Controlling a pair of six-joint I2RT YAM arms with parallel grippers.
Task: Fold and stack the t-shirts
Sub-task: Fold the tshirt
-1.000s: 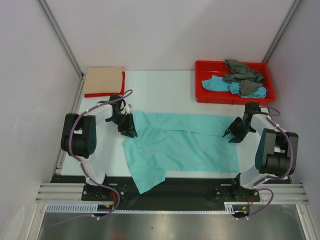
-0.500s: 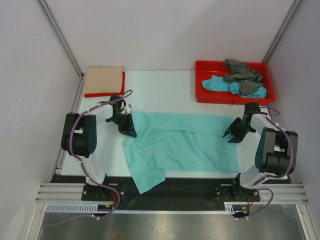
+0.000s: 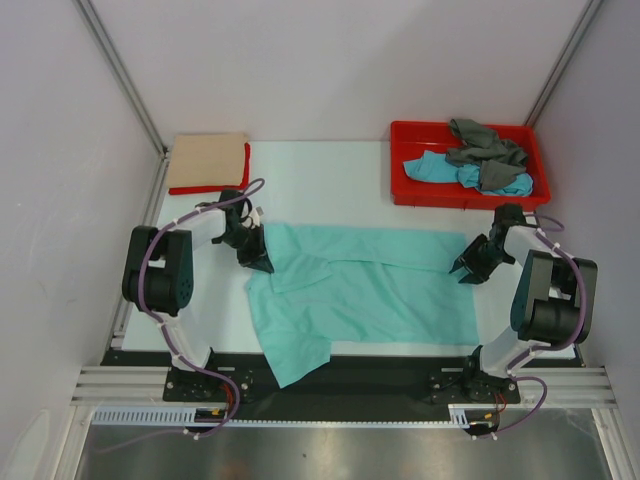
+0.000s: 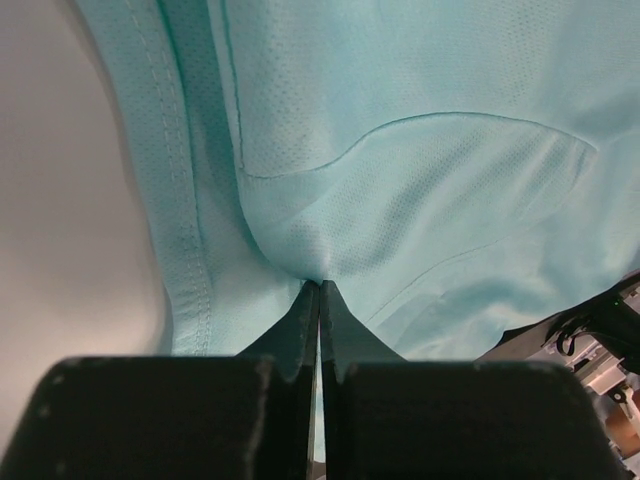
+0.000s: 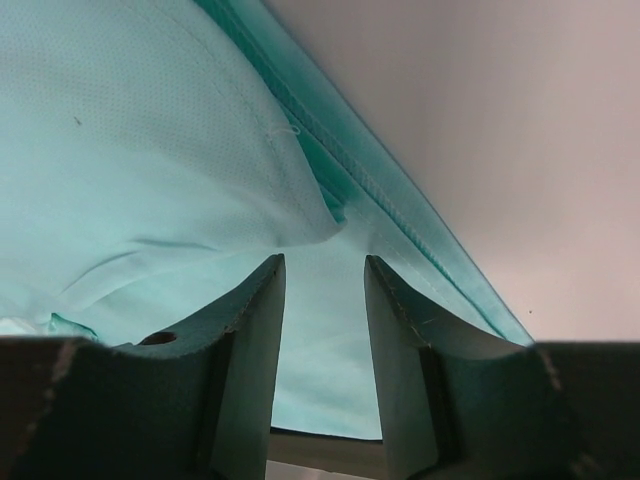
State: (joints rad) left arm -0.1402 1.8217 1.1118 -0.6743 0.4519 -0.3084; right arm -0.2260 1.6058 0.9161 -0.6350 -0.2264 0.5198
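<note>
A mint-green t-shirt [image 3: 370, 290] lies spread flat across the middle of the table, and one part hangs over the near edge. My left gripper [image 3: 258, 262] is at its left edge. In the left wrist view the gripper [image 4: 320, 288] is shut on a pinch of the mint-green cloth [image 4: 420, 180]. My right gripper [image 3: 470, 268] is at the shirt's right edge. In the right wrist view the gripper [image 5: 322, 262] is open, and its fingers stand either side of the cloth [image 5: 150, 170] near the hem. A folded beige t-shirt [image 3: 207, 158] lies on a red one [image 3: 212, 188] at the back left.
A red plastic tray [image 3: 440, 198] at the back right holds a crumpled grey t-shirt [image 3: 485, 145] and a turquoise-blue t-shirt [image 3: 440, 168]. Walls close in the left, right and back sides. A black strip and metal rails run along the near edge.
My right gripper has shifted slightly to the right and back at the shirt's right edge. The left gripper and the shirt have barely moved.
</note>
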